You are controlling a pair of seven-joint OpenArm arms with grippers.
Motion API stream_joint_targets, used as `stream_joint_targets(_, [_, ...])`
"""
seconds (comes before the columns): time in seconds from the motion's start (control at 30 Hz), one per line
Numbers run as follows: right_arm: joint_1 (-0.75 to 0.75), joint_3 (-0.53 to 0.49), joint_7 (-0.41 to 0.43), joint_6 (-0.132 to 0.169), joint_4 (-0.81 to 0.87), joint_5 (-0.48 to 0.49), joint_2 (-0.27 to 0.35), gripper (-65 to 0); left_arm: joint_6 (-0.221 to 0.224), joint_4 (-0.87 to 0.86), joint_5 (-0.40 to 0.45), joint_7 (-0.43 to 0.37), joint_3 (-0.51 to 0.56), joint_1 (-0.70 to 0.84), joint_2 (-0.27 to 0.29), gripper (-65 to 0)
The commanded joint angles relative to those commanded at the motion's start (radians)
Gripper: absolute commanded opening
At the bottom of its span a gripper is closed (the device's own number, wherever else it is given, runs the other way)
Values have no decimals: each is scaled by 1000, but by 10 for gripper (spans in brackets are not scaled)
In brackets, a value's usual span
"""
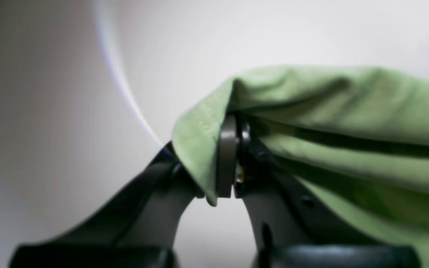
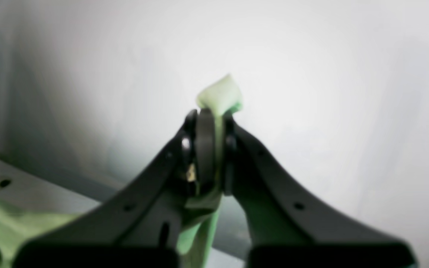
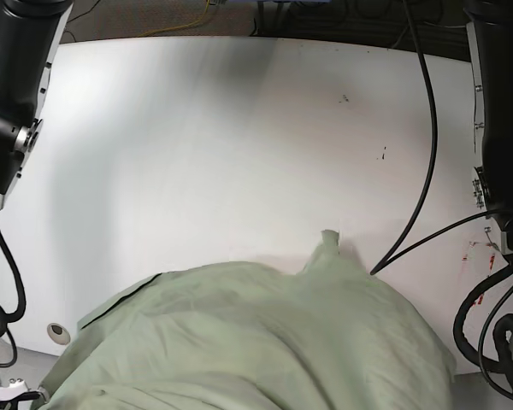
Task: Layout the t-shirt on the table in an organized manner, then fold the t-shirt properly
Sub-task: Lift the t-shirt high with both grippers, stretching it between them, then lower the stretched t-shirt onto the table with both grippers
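Left gripper (image 1: 233,160): clenched on a hemmed edge of the t-shirt (image 1: 330,111); the cloth wraps over the tip of the closed fingers and drapes away to the right in the left wrist view.
Right gripper (image 2: 214,145): clenched on a small fold of the t-shirt (image 2: 222,95); a tuft of cloth stands out above the fingertips and more cloth hangs below between the fingers.
T-shirt (image 3: 265,342): pale green, wrinkled, bunched in a broad mound at the near edge of the table (image 3: 239,145); one small peak of cloth rises at its far side, right of centre.
Table: white, smooth; the far and middle areas are bare, with dark specks towards the far right.
Grommet (image 3: 57,330): round, grey, set in the table at the near left, just beside the shirt's left edge.
Red marks (image 3: 479,248): small, on the table at the right edge, close to the arm there.
Black cable (image 3: 427,154): runs from the far right down towards the shirt's right side.
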Motion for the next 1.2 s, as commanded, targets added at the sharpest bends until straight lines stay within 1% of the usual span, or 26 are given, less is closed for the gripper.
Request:
stream_joint_targets(0.27, [40, 2, 0, -2, 57, 5, 57, -650, 6, 2, 0, 0, 0, -55, 3, -623])
stream_joint_targets(0.37, [38, 3, 0, -5, 84, 5, 81, -650, 38, 3, 0, 0, 0, -57, 3, -623])
stream_joint_targets(0.43, [34, 5, -2, -5, 101, 5, 95, -650, 49, 5, 0, 0, 0, -57, 3, -623])
stream_joint_targets(0.53, [-2, 9, -3, -5, 109, 5, 107, -650, 51, 5, 0, 0, 0, -51, 3, -623])
stream_joint_targets(0.6, [-35, 40, -3, -5, 110, 6, 107, -650, 52, 12, 0, 0, 0, -44, 3, -623])
stream_joint_targets(0.73, [-92, 77, -6, -5, 110, 6, 104, -650, 57, 12, 0, 0, -3, 28, -3, -623])
stream_joint_targets(0.87, [-141, 81, -6, -5, 97, 6, 91, -650, 57, 9, 0, 0, -6, 117, -3, -623])
stream_joint_targets(1.03, [-196, 86, -6, 0, 18, -2, 3, -650, 57, -8, 2, -2, -6, 261, -3, -623])
stream_joint_targets(1.2, [-232, 83, 15, 0, -107, -2, -58, -650, 58, -60, 2, -5, -18, 390, -3, -623])
